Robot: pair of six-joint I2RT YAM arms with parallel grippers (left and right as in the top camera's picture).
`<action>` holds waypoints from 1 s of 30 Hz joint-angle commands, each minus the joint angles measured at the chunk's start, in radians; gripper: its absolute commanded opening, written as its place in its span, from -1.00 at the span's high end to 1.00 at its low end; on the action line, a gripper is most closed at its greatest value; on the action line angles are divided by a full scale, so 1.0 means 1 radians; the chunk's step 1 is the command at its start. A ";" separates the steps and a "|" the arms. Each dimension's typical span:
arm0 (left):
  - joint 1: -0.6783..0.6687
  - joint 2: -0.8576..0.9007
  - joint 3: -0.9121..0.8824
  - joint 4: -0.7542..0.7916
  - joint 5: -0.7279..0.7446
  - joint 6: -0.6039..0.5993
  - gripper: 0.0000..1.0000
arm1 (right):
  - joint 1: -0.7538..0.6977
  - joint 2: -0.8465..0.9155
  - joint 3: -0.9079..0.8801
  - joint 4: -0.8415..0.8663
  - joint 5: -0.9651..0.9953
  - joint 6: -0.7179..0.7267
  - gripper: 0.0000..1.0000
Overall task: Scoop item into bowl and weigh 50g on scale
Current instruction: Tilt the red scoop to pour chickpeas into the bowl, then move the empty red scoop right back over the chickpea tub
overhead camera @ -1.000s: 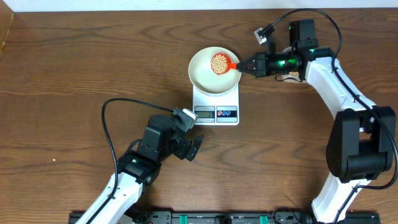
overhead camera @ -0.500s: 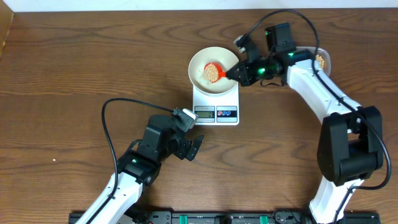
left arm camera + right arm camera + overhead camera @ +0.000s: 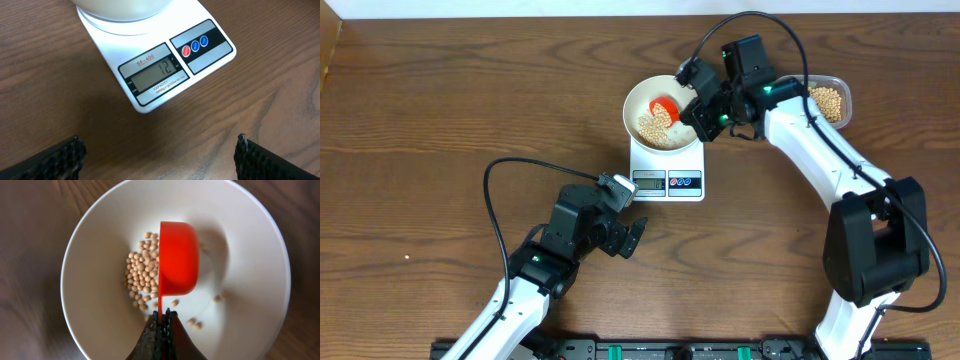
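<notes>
The white bowl [image 3: 633,100] stands on the white scale [image 3: 668,166]. Tan beans [image 3: 651,126] lie piled in the bowl's left half. My right gripper [image 3: 690,113] is shut on the handle of a red scoop [image 3: 665,106], which is tipped on its side over the bowl. In the right wrist view the scoop [image 3: 178,257] hangs edge-on above the beans [image 3: 142,277], with a few strays on the bowl [image 3: 240,240]. The right gripper [image 3: 162,317] pinches the thin handle. My left gripper [image 3: 636,238] stands open, south of the scale [image 3: 150,75], whose display reads 12.
A clear plastic tub [image 3: 829,100] holding more beans sits at the back right, beyond my right forearm. The left arm's cable [image 3: 492,210] loops over the table. The bowl's underside [image 3: 125,7] fills the top of the left wrist view.
My right arm swung left and rolled the scoop over. Some of the beans that sat in the scoop now lie in the bowl. The left arm has not moved.
</notes>
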 commanded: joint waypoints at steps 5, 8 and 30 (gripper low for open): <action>0.001 0.006 0.002 0.001 -0.013 -0.016 -0.94 | 0.054 -0.089 0.026 0.000 0.196 -0.153 0.98; 0.001 0.006 0.002 0.001 -0.013 -0.016 -0.94 | 0.072 -0.116 0.026 0.001 0.262 -0.201 0.98; 0.001 0.006 0.002 0.001 -0.013 -0.016 -0.94 | 0.060 -0.183 0.027 0.004 0.167 -0.119 0.98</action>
